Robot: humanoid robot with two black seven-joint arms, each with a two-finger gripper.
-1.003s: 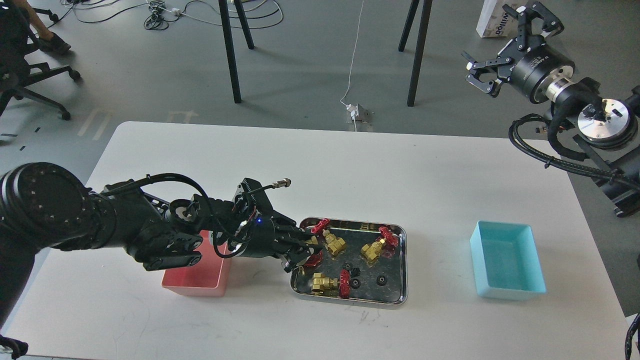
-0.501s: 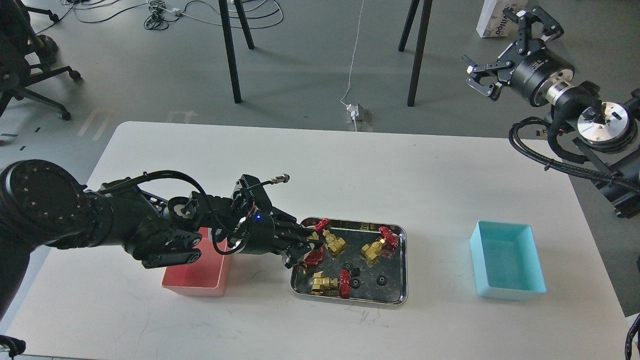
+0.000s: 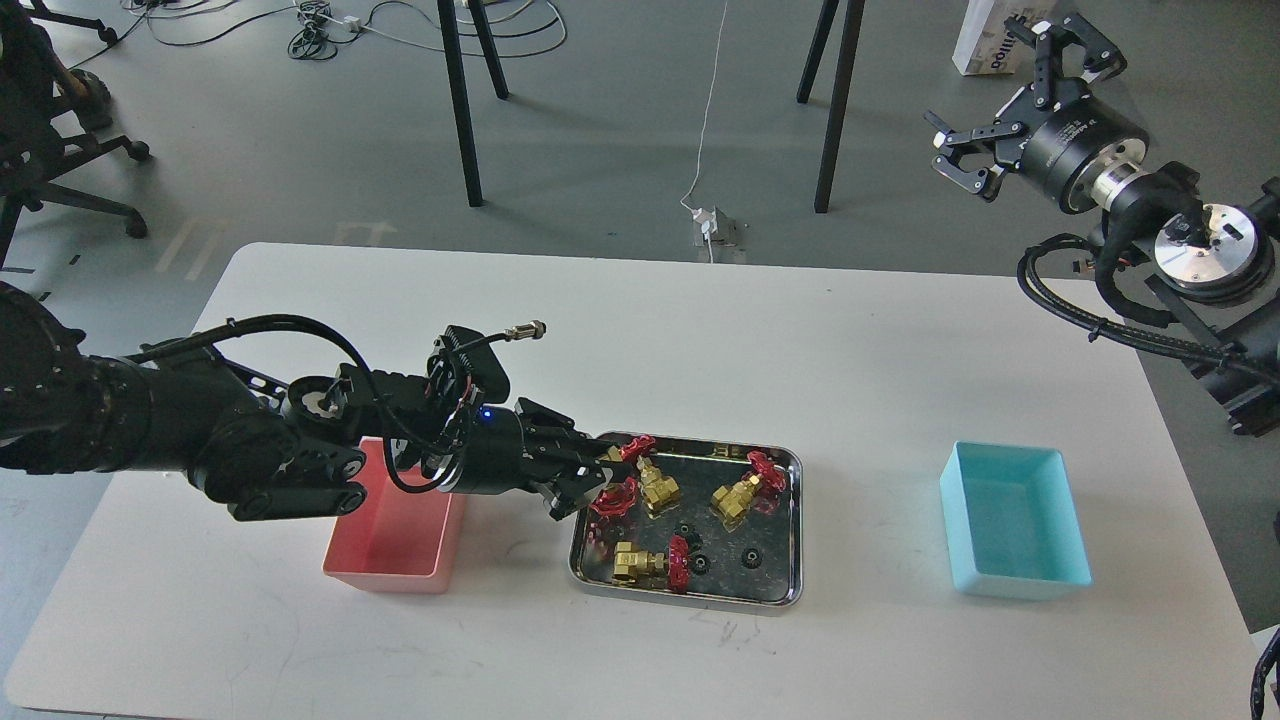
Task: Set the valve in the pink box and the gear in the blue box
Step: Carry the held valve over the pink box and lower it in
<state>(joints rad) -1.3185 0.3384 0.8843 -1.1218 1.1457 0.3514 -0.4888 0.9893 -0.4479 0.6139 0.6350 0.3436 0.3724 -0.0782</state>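
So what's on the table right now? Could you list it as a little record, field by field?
steel tray: holds brass valves and small black gears
left end effector: at the tray's left end, at a red-handled valve; grip unclear
right end effector: open, raised off the table
pink box: left of tray
blue box: right of tray, nothing in it

- White rectangular table with rounded corners.
- Salmon-pink plastic bin on its left part.
- Shiny steel tray at its middle.
- Light cyan-blue plastic bin at right, well apart.
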